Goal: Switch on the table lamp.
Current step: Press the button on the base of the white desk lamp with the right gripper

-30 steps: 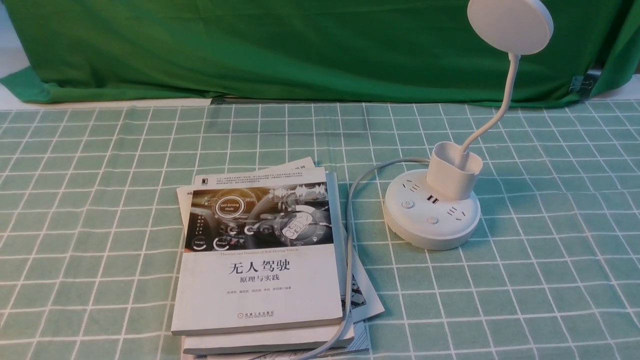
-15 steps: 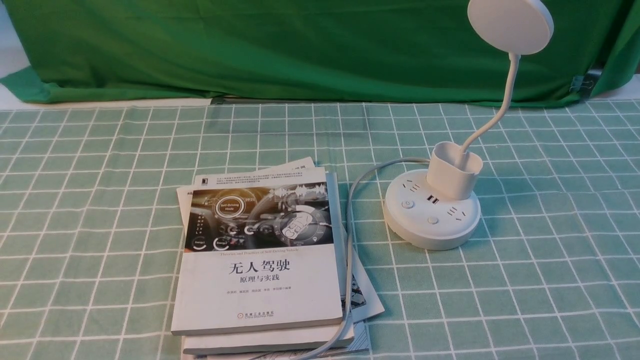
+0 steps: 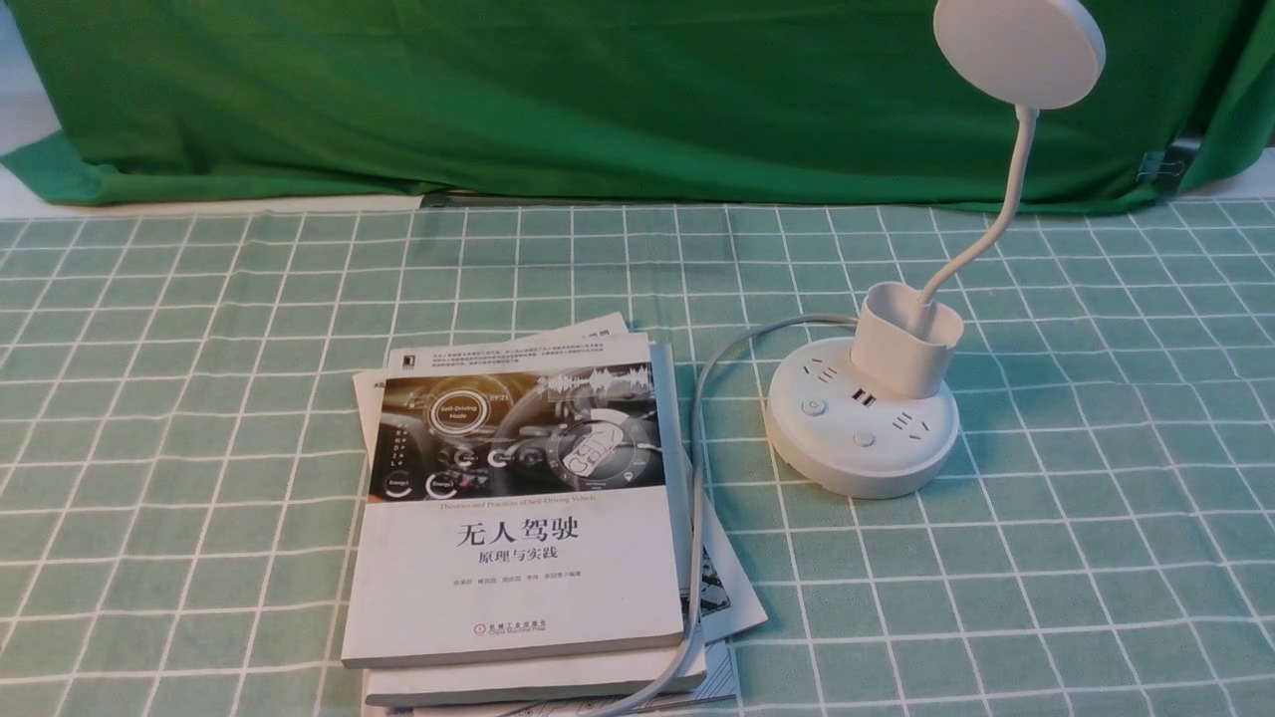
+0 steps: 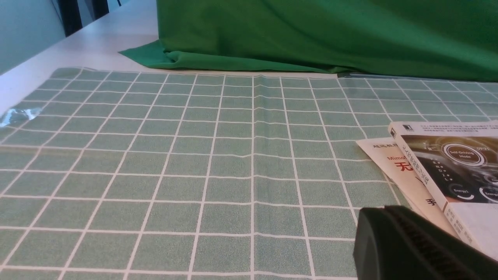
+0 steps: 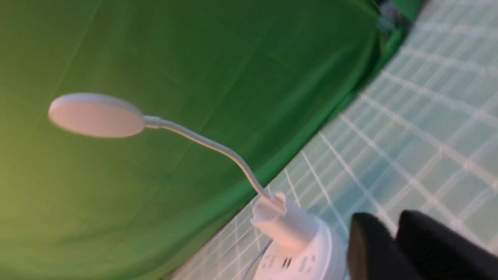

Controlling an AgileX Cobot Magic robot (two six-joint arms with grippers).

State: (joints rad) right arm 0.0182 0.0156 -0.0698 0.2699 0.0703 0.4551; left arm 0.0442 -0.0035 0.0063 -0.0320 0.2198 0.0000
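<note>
The white table lamp (image 3: 862, 428) stands right of centre on the checked cloth, its round base carrying sockets and two buttons (image 3: 814, 406). A thin neck rises from the cup holder (image 3: 904, 344) to the unlit disc head (image 3: 1019, 50). Neither arm shows in the front view. In the blurred right wrist view my right gripper (image 5: 389, 225) hovers beside the lamp base (image 5: 299, 256), fingers drawn almost together with nothing between them. My left gripper (image 4: 383, 212) appears as one dark mass with its fingers pressed together, low over the cloth, beside the books (image 4: 447, 171).
A stack of books (image 3: 518, 518) lies left of the lamp. The lamp's grey cord (image 3: 697, 468) curves from the base along the books' right edge to the near table edge. A green curtain (image 3: 598, 100) hangs along the back.
</note>
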